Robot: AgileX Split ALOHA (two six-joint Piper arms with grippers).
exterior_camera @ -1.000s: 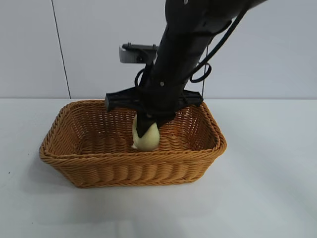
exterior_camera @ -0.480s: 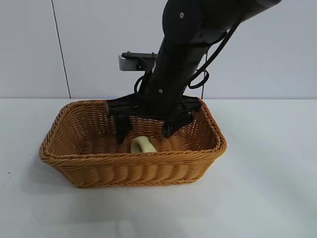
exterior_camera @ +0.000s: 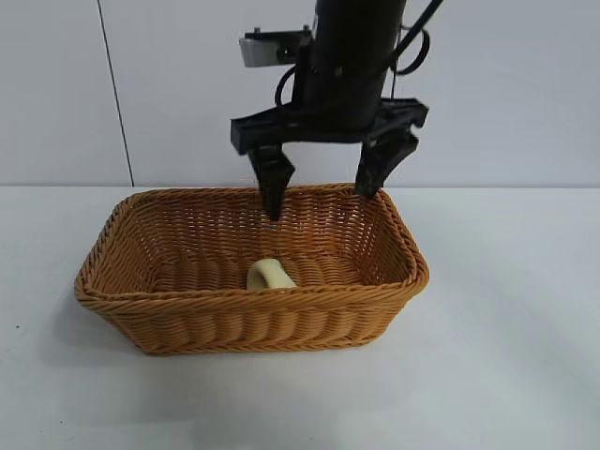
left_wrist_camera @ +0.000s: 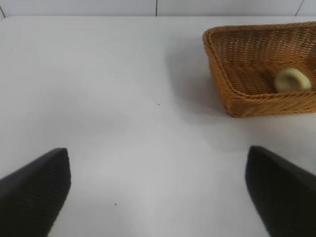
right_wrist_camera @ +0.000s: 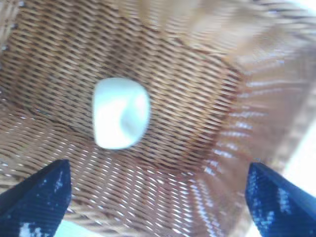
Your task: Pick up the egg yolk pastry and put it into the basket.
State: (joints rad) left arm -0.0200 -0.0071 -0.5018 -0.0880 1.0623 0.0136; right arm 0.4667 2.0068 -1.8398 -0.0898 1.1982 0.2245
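The egg yolk pastry [exterior_camera: 270,275] is a pale cream dome lying on the floor of the orange-brown wicker basket [exterior_camera: 244,323], near its front wall. My right gripper [exterior_camera: 319,202] hangs open and empty above the basket, its fingertips about level with the back rim. The right wrist view looks straight down on the pastry [right_wrist_camera: 121,113] on the woven basket floor [right_wrist_camera: 207,98], well clear of the open gripper [right_wrist_camera: 157,170]. My left gripper [left_wrist_camera: 157,153] is open and empty over bare table, far from the basket [left_wrist_camera: 217,74], in which the pastry [left_wrist_camera: 292,80] shows.
The basket stands on a white table [exterior_camera: 506,356] with a pale wall behind it. The left arm does not show in the exterior view.
My right gripper opened and let go of the pastry, which dropped onto the basket floor. The gripper then rose out of the basket, still open.
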